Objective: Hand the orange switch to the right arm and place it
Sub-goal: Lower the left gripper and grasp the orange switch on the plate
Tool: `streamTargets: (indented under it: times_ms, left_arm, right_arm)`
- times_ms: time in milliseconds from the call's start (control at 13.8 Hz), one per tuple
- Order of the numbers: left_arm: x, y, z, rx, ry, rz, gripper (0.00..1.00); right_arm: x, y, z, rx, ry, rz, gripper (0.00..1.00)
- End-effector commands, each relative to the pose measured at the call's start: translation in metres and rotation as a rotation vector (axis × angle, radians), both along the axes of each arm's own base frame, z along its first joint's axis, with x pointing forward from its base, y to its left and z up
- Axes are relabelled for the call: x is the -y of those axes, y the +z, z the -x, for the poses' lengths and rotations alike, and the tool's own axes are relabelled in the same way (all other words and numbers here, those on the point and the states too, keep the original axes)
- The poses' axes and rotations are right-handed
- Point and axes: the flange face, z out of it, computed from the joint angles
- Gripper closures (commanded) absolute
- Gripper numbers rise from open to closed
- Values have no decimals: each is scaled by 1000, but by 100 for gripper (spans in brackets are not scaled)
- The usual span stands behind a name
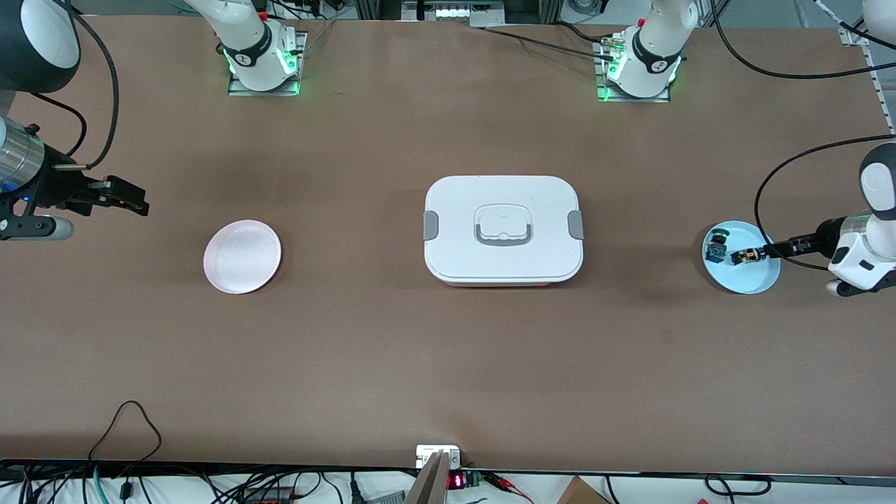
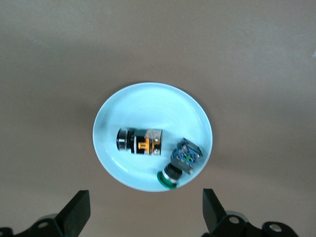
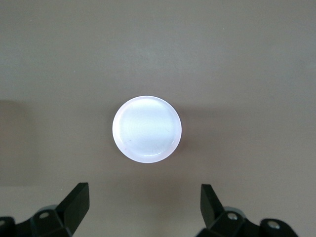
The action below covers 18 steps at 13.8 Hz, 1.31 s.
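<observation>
The orange switch (image 1: 747, 256) (image 2: 143, 142) lies on its side in a light blue plate (image 1: 752, 280) (image 2: 148, 103) at the left arm's end of the table. My left gripper (image 1: 773, 250) (image 2: 144, 212) hangs open just off the plate's rim, with nothing between its fingers, and the switch lies just past them. My right gripper (image 1: 136, 199) (image 3: 143, 205) is open and empty. It hangs over the bare table at the right arm's end, beside a pale pink plate (image 1: 242, 256) (image 3: 146, 129) that holds nothing.
A second small switch with a green-blue top (image 1: 715, 245) (image 2: 180, 163) lies in the same blue plate, close beside the orange one. A closed white lunch box (image 1: 502, 229) with grey clips sits mid-table between the two plates.
</observation>
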Motion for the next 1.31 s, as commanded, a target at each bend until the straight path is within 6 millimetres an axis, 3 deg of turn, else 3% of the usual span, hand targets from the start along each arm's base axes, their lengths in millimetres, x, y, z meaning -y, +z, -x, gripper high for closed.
streamTargets:
  times_ms: [0,145,290,798,870,1088,1233]
  left_arm:
    - [-6,-24,21,70,-51,-18,1]
    - [-21,-49,33,150,-59,-37,0]
    - [-19,-70,45,223,-66,-56,0]
    - [-22,-107,50,200,-47,-38,2]
    - [-21,-109,51,197,-44,-35,2]
    - [-19,-119,51,188,-44,-29,2]
    - [-19,-131,51,205,-47,-34,2]
  right_arm:
    - [-3,4,3,10,1,-7,0]
    - [-4,4,3,12,3,-6,0]
    - [-4,6,2,24,5,-4,0]
    - [-8,8,-6,77,5,-22,0]
    - [-13,-6,-13,62,14,-19,0]
    - [-19,8,-7,82,24,-17,0]
    - [-23,-2,-8,54,39,-10,0]
